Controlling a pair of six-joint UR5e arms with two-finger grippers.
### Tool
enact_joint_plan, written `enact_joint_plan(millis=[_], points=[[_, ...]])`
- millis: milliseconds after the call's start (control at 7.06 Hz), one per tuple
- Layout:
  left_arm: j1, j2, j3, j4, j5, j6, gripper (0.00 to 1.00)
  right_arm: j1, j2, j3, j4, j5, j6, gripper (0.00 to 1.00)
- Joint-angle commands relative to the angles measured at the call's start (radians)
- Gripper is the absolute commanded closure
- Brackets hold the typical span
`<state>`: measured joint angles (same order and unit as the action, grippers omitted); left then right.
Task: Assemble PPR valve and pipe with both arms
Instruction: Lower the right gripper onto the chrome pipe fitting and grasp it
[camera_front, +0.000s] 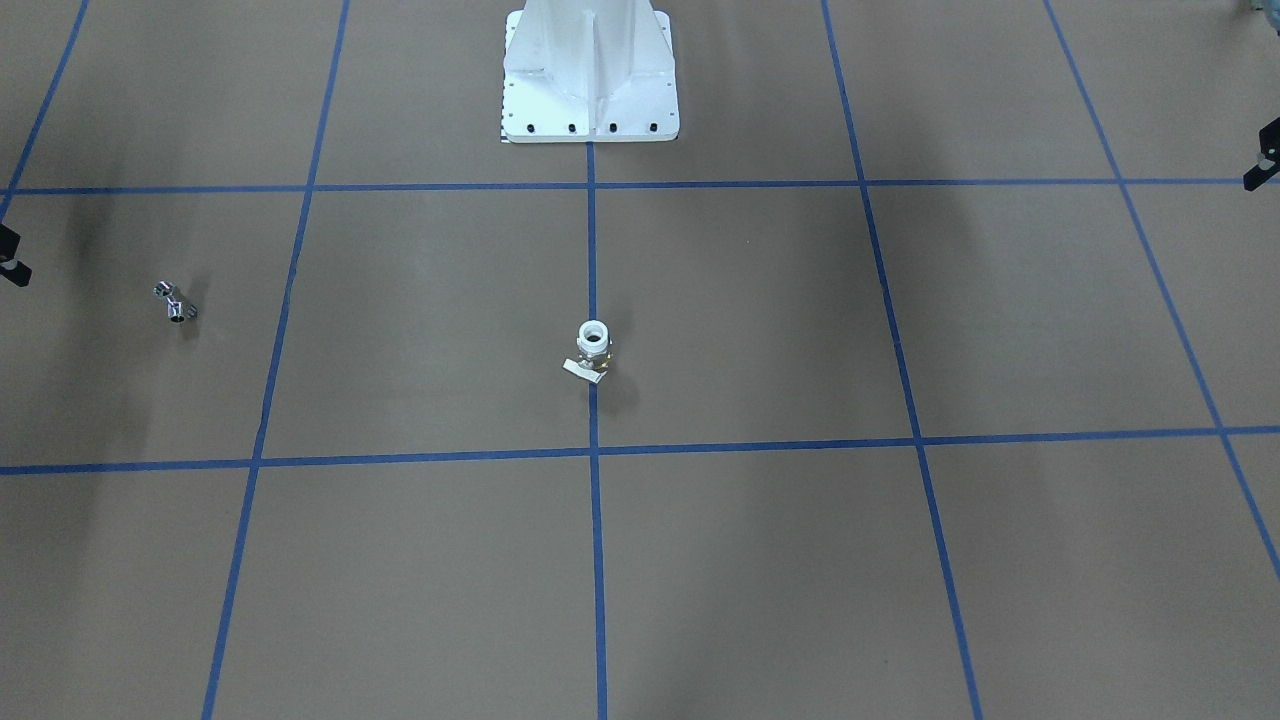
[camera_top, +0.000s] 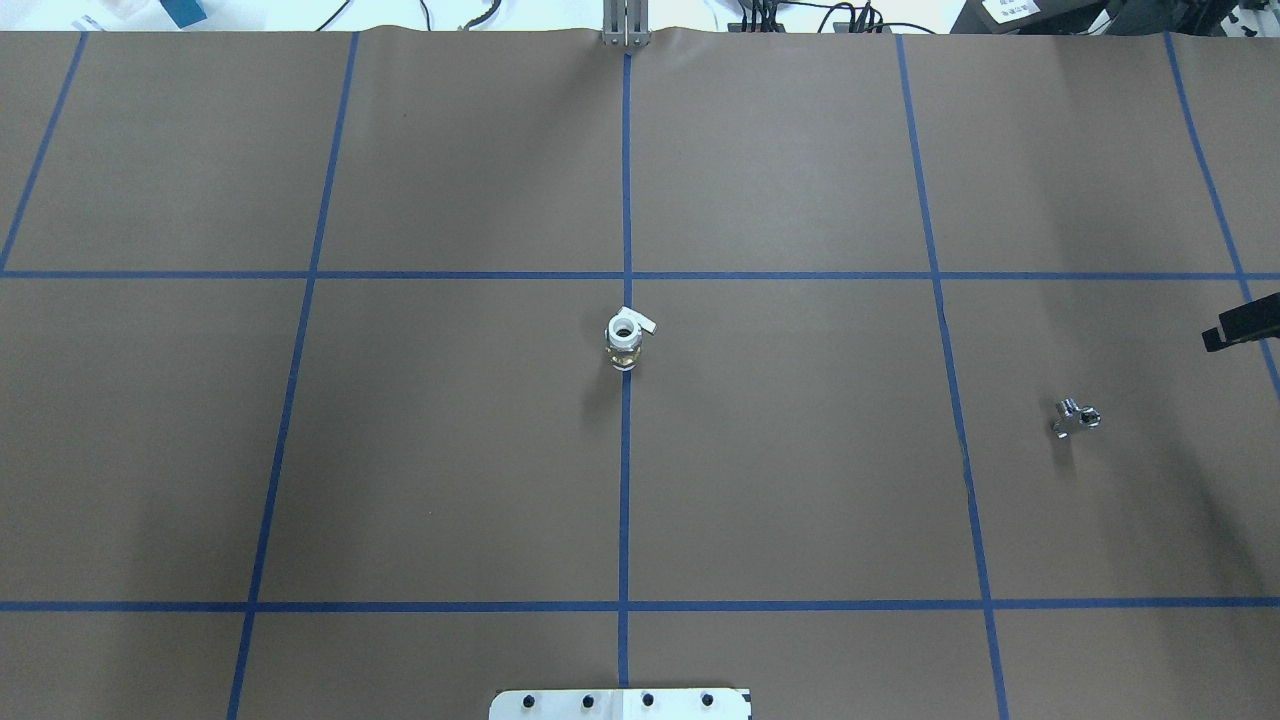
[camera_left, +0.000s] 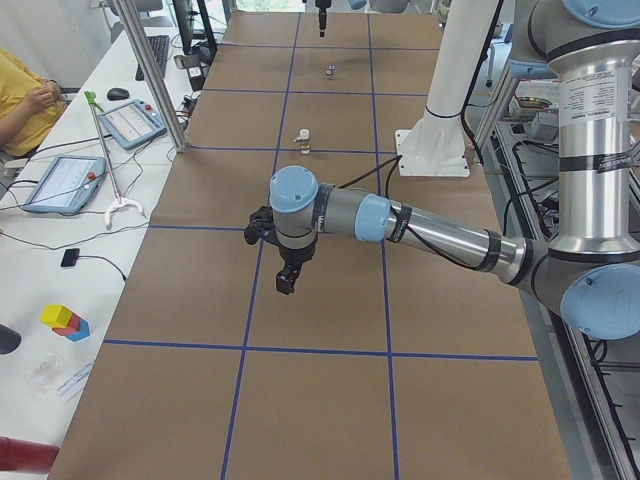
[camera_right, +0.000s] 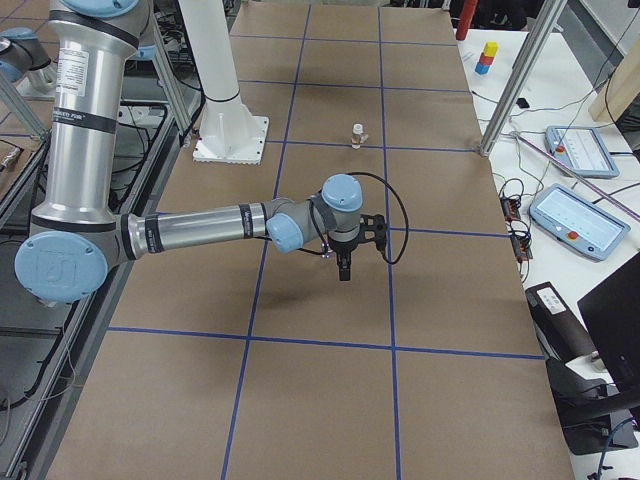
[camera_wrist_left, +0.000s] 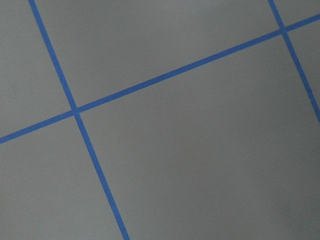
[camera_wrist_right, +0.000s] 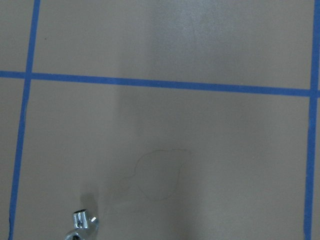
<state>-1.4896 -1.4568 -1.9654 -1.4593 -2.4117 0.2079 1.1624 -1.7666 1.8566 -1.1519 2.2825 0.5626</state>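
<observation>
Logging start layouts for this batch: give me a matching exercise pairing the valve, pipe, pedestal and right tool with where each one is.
Things:
1 valve
2 pipe
3 pedestal
4 right tool

Places:
A white, at the table edge nearest the robot
B lying inside a grid square, on the robot's right
C above the table, touching nothing
D upright on the centre tape line

Pairs: 1-D, 2-B, 3-A, 4-C
</observation>
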Motion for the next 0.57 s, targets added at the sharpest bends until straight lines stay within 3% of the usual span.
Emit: enact_joint_plan(millis=[0,425], points=[[0.0,0.001,0.002,-0.003,-0.001,-0.002,0.01,-0.155,-0.051,-0.017,0.203,-0.081,0.185,0.0],[0.002,0.0,0.008,-0.003,-0.001,-0.004,0.01,-0.347,-0.033,-0.017,0.29,-0.253,0.353,0.0]])
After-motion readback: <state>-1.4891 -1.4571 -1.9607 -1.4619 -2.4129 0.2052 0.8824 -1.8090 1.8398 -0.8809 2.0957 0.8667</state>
